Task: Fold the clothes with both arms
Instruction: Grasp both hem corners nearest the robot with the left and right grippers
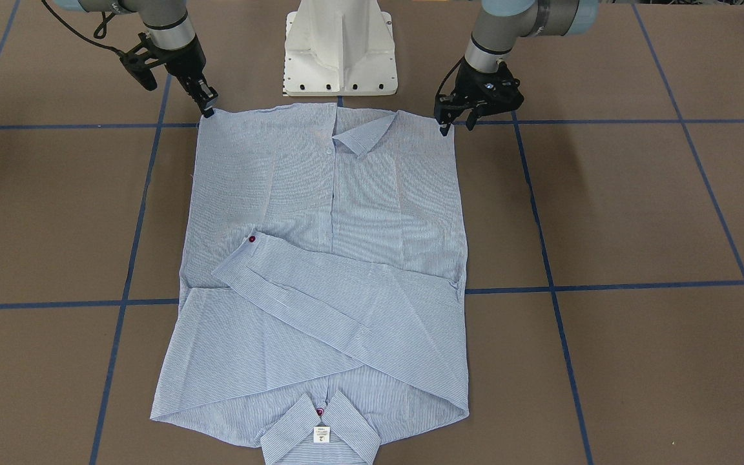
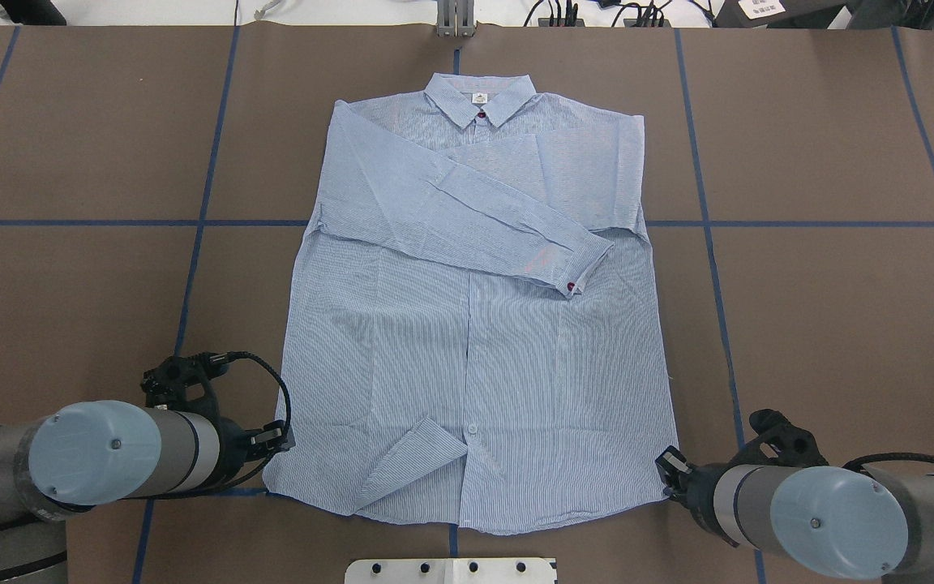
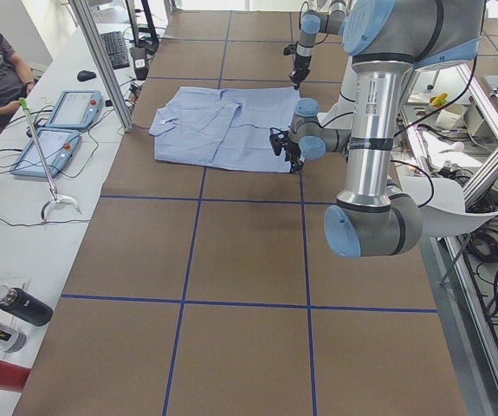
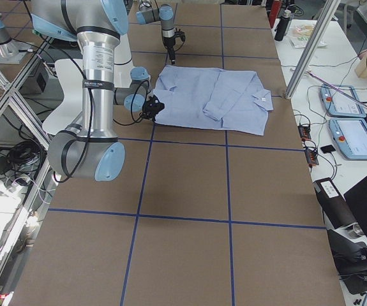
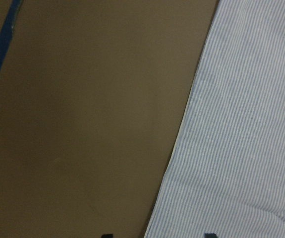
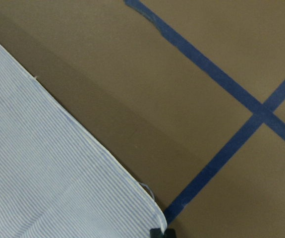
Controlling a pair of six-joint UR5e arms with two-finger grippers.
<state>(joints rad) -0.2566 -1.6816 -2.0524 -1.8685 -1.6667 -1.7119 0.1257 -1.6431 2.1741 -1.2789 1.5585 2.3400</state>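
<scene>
Left jaws: seen parted astride the shirt (image 5: 241, 124) edge (left wrist view). Right jaws: seemingly clenched on the hem corner (image 6: 152, 210) (right wrist view). Overhead: shirt laid flat on the surface (image 2: 70, 284). Risk: skewed fold if one corner is missed.

Robotics lab, grid-taped table (image 3: 240, 251), teach pendants (image 3: 74, 109), alu frame (image 3: 106, 69)

- Lighting: bright, even, from overhead across the desk (image 2: 70, 122).
- Shadows: soft, faint band beside shirt (image 6: 43, 163) edge, right wrist view.
- Wrist views: dimmer, slightly soft focus.
- Side views: wide-angle, straight lines leaning at edges.
</scene>
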